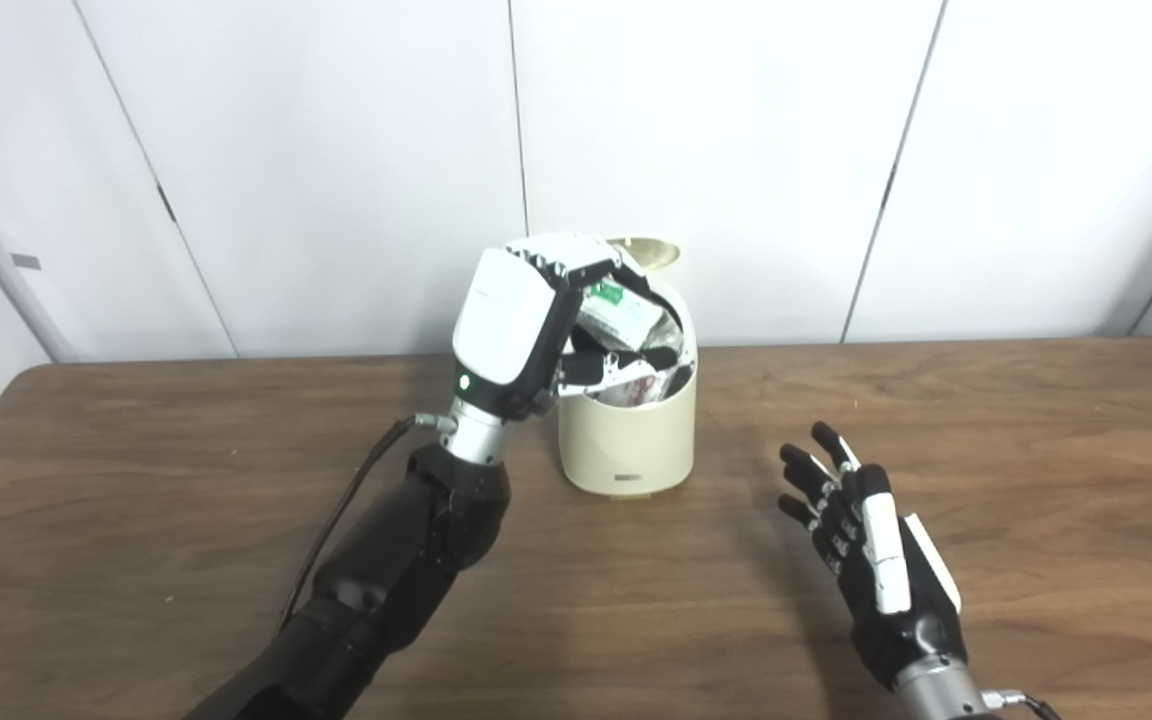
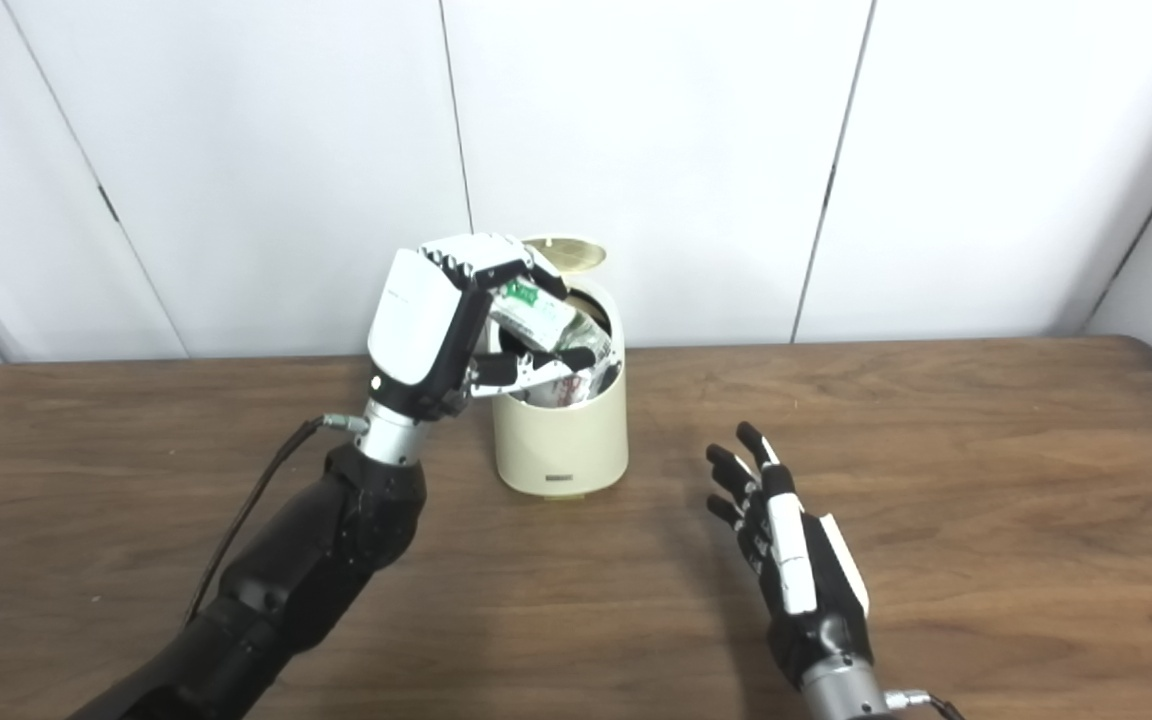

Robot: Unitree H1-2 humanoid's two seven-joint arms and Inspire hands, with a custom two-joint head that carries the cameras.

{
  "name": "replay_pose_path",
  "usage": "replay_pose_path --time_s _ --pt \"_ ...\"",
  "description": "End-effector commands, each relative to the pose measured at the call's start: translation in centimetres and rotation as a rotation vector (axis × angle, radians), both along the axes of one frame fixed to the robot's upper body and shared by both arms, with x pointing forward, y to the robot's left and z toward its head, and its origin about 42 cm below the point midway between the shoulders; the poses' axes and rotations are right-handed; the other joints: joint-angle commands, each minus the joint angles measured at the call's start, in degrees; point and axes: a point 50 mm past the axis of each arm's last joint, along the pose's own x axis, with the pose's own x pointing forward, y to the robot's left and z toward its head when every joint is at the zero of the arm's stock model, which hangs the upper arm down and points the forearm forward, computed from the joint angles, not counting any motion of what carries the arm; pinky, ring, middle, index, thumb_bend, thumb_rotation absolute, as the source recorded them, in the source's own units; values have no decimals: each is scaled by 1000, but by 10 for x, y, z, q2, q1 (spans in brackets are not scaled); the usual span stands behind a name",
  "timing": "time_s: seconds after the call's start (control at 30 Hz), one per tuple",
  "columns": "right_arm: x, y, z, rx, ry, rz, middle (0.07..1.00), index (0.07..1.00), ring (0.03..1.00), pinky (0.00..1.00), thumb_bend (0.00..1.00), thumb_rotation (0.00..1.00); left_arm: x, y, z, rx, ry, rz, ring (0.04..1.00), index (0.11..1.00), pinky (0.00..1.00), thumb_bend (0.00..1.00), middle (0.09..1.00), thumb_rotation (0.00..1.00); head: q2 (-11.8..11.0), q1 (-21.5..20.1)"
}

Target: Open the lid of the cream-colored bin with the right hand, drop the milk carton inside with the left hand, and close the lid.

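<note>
Holding one milk carton [image 1: 618, 312] tilted over the mouth of the single cream bin [image 1: 628, 440], the left hand [image 1: 521, 330] keeps its fingers wrapped around it. One lid [image 1: 648, 252] stands raised behind. The right hand [image 1: 871, 545] hovers empty, fingers spread, above the table [image 1: 136, 500] near the bin.

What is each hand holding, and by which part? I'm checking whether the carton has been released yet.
The left hand grips the milk carton by its upper end, above the open bin. The right hand holds nothing.

Wooden table [image 1: 1036, 450], white wall panels [image 1: 716, 150]
</note>
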Motion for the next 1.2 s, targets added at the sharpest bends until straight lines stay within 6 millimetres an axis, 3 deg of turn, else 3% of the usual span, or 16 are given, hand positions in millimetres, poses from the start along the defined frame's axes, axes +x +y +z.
replay_pose_path --time_s 0.0,0.37,1.17 --pt "2 3 19 -2 -91 30 870 955 911 879 612 1000 10 -3 31 -12 -116 -17 441 461 387 479 499 0 0 0" --pt "0 3 21 -21 -103 59 805 919 865 881 621 1000 16 2 25 15 -128 0 453 456 371 478 496 0 4 4" --pt "0 1 24 -33 -84 83 807 933 869 873 652 1000 15 15 36 4 -79 122 426 472 390 478 509 0 15 16"
